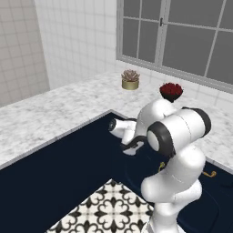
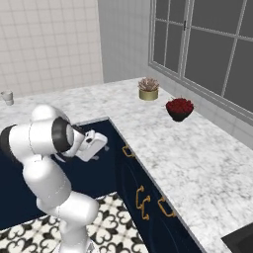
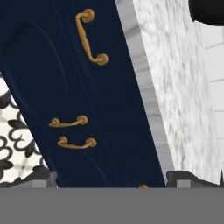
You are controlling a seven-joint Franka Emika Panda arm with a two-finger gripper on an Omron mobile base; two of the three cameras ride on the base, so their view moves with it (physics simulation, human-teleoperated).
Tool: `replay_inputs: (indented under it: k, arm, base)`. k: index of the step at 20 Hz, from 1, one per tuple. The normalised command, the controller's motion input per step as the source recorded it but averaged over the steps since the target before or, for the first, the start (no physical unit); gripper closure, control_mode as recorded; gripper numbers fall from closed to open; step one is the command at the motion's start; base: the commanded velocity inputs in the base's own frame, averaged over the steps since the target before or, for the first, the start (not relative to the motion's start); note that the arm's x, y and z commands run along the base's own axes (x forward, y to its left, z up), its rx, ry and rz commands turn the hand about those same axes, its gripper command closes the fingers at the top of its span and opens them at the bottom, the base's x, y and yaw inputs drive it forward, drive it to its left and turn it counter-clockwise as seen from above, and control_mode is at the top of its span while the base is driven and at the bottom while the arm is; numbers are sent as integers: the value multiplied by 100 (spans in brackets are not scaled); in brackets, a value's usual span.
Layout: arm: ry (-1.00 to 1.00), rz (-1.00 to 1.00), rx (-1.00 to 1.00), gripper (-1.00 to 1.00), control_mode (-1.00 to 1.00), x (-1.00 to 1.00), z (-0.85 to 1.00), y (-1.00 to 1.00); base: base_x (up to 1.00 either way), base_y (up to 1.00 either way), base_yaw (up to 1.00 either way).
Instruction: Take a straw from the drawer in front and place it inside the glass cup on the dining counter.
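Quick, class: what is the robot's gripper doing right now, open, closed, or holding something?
Gripper: open and holding nothing, its fingertips spread wide in front of the navy drawer front with its brass handle.

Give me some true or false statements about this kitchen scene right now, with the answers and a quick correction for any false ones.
1. The robot's jaws stand open with nothing between them. True.
2. A small potted succulent in a gold pot sits on the white-grey marble counter near the window. True.
3. The dark bowl of red berries sits on the patterned floor tiles. False: it sits on the marble counter.
4. The small clear glass cup lies tipped over. False: it stands upright on the far counter.
5. The navy cabinet fronts carry brass handles. True.
6. A striped straw is held by the gripper. False: the gripper holds nothing.
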Motion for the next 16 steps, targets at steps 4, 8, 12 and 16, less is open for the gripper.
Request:
replay_inputs:
  k: [4,8,12,16]
  arm:
    - [-8,0,-9,-100,-100,60,-41,0]
    - [-7,0,-10,-100,-100,48,-44,0]
    - [-5,0,-10,-100,-100,38,-34,-10]
    - [0,0,-4,-100,-100,37,-7,-40]
  base:
    - [0,0,0]
    - [0,0,0]
    - [0,0,0]
    - [0,0,0]
